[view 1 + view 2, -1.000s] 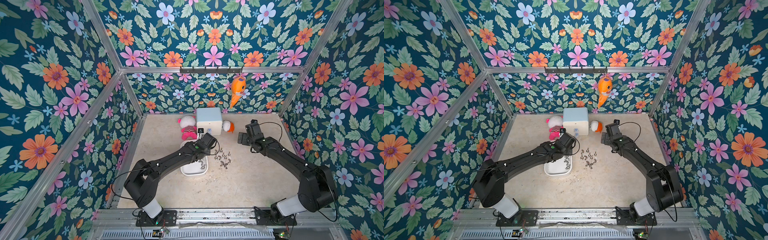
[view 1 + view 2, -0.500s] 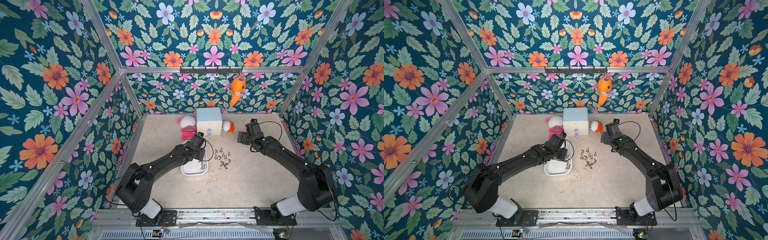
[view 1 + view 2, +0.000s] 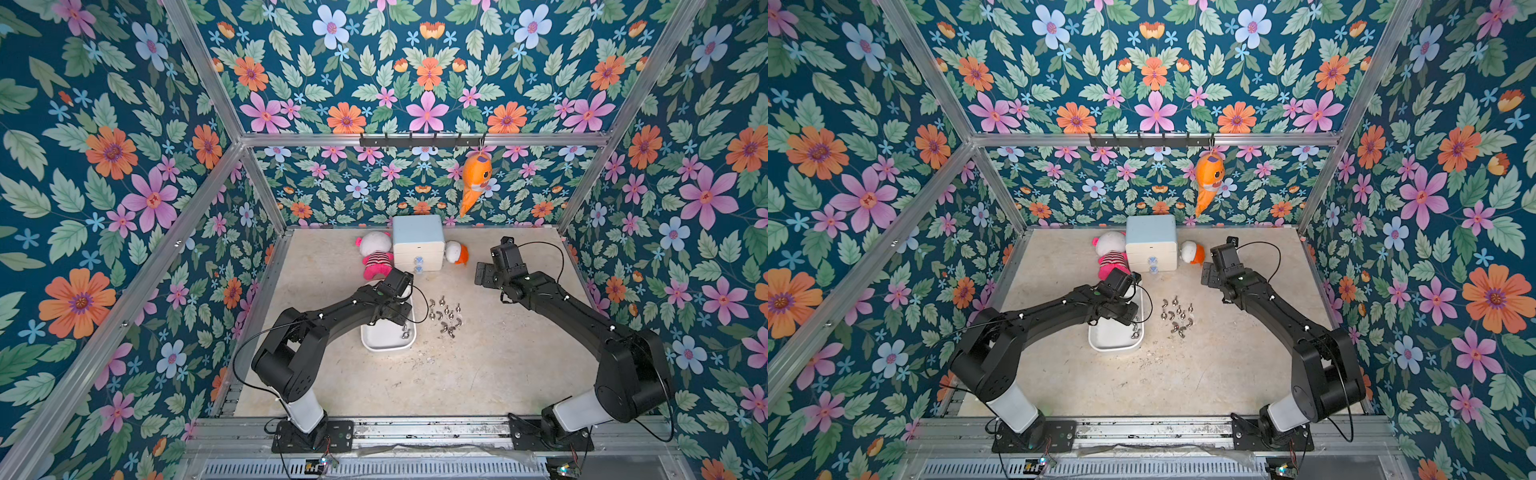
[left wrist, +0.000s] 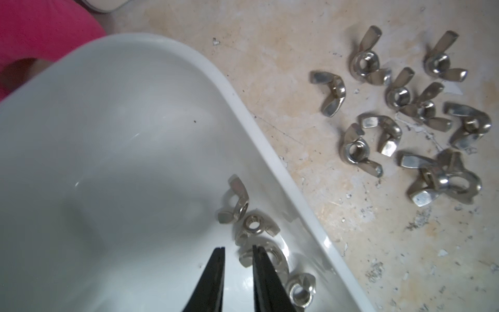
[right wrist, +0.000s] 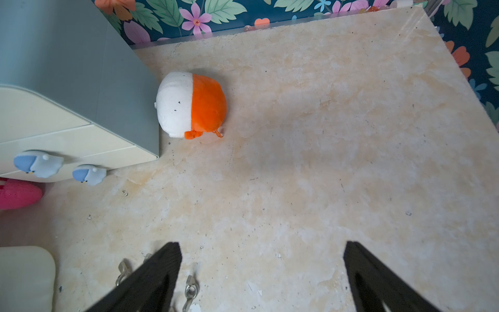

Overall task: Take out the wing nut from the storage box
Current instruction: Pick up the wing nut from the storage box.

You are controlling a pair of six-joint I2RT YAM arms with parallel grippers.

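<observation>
The storage box (image 3: 386, 348) is sitting on the worktop (image 3: 478, 374), a little left of the middle. The left arm is reaching over its far part. A few wing nuts (image 4: 255, 224) are lying inside the box, bunched against its right wall toward the near end.

The left tool (image 4: 237, 248) is pointing down into the box right next to them. Its two fingers are standing only a little apart and gripping nothing. The white box floor is showing through the gap. One finger (image 4: 266, 270) is covering part of a nut, but I cannot tell if it is touching it.

A pile of wing nuts (image 3: 446, 318) is lying on the worktop just right of the box.

The right tool (image 5: 263, 244) is hanging over bare worktop on the far right, its fingers spread wide and holding nothing. An orange and white toy (image 5: 191, 104) is lying near it, beside the drawer cabinet (image 3: 417, 241) at the far wall.
</observation>
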